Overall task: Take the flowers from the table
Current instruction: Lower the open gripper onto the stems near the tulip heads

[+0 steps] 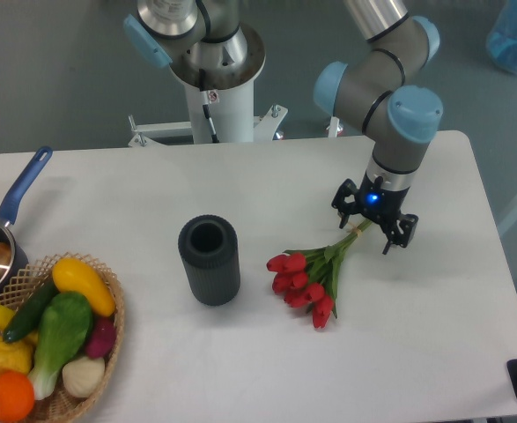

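Red tulip flowers [309,280], green stems banded pale, lie flat on worktop [240,189] right of dark cylinder [210,260]; end effector [372,217] spread over stem ends, nothing between.

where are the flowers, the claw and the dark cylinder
flowers [304,282], fixed camera view, on the red tulip heads at the bunch's lower end
claw [366,226], fixed camera view, midway between its two fingertips, over the stem end
dark cylinder [210,273], fixed camera view, on its outer side wall

You won't find any readable text, labels, brands or numbers anywhere here; nothing to log for signs.
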Motion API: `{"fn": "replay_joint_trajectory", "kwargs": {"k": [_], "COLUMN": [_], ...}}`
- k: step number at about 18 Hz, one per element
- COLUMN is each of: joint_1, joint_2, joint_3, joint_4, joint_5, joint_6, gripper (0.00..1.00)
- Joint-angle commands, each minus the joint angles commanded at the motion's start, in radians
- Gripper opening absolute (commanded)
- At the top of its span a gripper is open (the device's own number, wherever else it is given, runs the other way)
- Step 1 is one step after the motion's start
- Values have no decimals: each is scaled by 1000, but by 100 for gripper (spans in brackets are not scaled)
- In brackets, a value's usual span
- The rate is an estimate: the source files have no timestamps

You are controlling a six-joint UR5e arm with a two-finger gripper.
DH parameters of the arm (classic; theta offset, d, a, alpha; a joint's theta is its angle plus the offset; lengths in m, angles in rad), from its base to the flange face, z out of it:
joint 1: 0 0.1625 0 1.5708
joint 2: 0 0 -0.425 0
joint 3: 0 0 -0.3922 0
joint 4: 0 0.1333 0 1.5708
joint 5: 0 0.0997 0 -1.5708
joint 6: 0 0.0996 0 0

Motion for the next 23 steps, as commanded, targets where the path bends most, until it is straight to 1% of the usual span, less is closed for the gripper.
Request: {"fn": "replay_joint_trajectory", "kwargs": {"k": [2, 4, 8, 15, 20, 23], "joint_1": [-20, -32, -34, -45, -46, -46], "joint_2": [-3, -9, -14, -41, -61, -63], "joint_3": [0, 0, 5, 18, 17, 14], "joint_4": [2, 2, 2, 5, 5, 5], "joint_5": [52, 66, 66, 68, 68, 68], "joint_6": [0, 3, -2, -15, -17, -17], "gripper": [100, 100, 100, 100, 100, 100]}}
